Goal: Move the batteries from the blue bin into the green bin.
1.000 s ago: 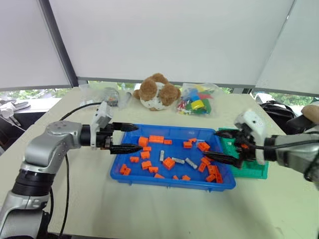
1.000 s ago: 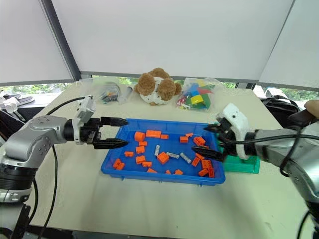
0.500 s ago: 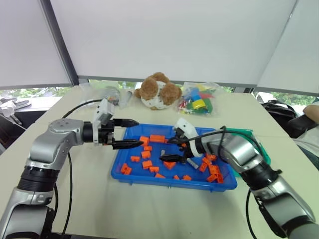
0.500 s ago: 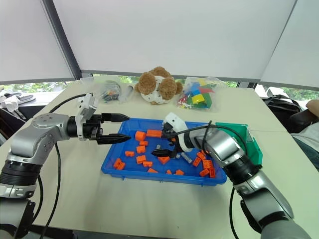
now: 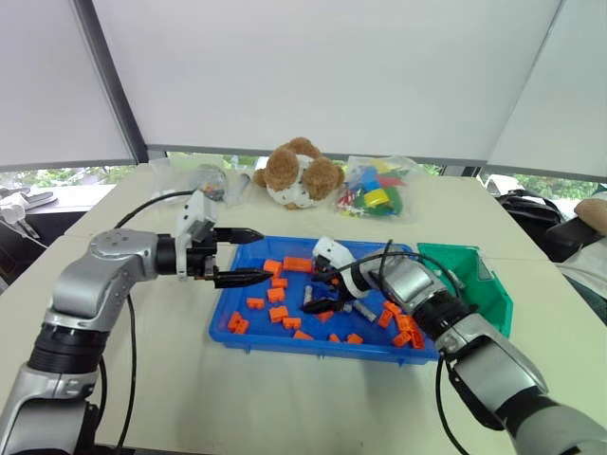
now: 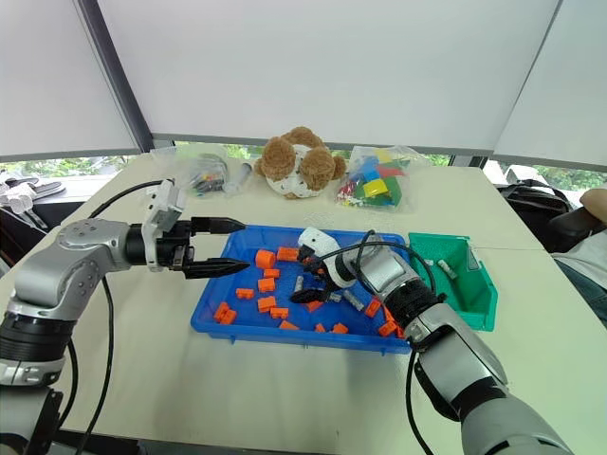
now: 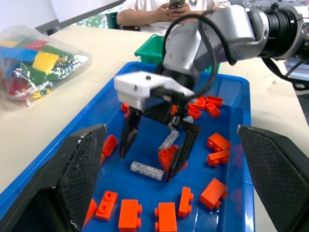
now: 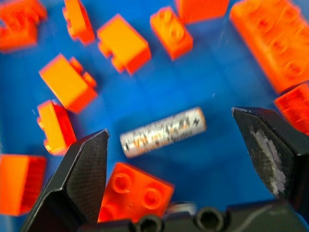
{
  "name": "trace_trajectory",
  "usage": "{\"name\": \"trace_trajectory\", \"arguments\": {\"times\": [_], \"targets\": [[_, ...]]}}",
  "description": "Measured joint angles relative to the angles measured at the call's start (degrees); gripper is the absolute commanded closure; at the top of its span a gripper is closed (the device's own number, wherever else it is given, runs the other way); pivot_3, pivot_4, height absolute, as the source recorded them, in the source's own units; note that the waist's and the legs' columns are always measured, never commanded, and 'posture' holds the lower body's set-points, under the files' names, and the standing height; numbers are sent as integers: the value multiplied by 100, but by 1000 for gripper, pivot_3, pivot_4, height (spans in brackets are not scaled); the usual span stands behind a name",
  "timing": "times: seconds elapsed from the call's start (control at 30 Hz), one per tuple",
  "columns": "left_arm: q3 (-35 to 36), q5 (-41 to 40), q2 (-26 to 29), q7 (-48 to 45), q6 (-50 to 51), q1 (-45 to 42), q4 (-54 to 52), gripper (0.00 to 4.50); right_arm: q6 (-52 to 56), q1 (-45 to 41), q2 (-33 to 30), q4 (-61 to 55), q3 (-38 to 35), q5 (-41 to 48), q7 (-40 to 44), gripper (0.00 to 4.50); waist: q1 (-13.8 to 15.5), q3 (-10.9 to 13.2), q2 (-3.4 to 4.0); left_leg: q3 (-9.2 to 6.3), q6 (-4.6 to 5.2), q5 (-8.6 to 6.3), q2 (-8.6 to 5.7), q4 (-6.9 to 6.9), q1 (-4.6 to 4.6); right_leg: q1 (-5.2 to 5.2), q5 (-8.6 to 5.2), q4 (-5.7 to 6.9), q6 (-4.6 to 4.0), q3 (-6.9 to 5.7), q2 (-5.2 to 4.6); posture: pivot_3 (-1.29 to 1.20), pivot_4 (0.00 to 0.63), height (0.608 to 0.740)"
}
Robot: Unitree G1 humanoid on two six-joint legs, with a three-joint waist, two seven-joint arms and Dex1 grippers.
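A pale bench is seen beneath white window blinds, with a strip of greenery visible under them. At the far edge, from left to right, a clear bag of small parts, a brown plush toy and a bag of coloured bricks are laid out. In the left wrist view a seated person is seen beyond the bench.

The left end effector is held above the left rim of the blue bin, its fingers spread wide and empty. Orange bricks are scattered through the bin among the batteries. The right end effector is lowered into the middle of the bin, fingers apart, gripping nothing. One battery is seen lying flat on the bin floor between its two fingertips, untouched; another lies just to the right, toward 4 o'clock. The green bin is placed against the blue bin's right end, at 3 o'clock from the right end effector, with small grey pieces inside.
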Motion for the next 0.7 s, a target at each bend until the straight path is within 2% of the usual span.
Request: {"name": "trace_trajectory", "arguments": {"times": [0.4,0.5,0.6,0.7], "targets": [[5,-34,-7,189,1,124,-117,0,-460,-85,256,336,-119,-548,188,61,-6,0,0,1,-1,1,1,0,5,3,0,3,0,0,0,0,150,710],[5,-52,-5,227,1,143,-121,0,-505,-88,326,426,-175,-576,260,947,-10,0,0,1,-1,1,1,-1,6,2,0,3,0,0,0,0,150,710],[5,-84,5,239,4,166,-160,0,-548,-88,332,424,-179,-626,338,2275,-9,0,0,1,-1,1,1,0,6,3,0,3,0,0,0,0,150,710],[6,-113,31,253,5,176,-232,0,-538,-84,326,389,-185,-684,422,2320,-5,0,0,1,-1,1,1,0,7,4,0,3,0,0,0,0,150,710]]}}
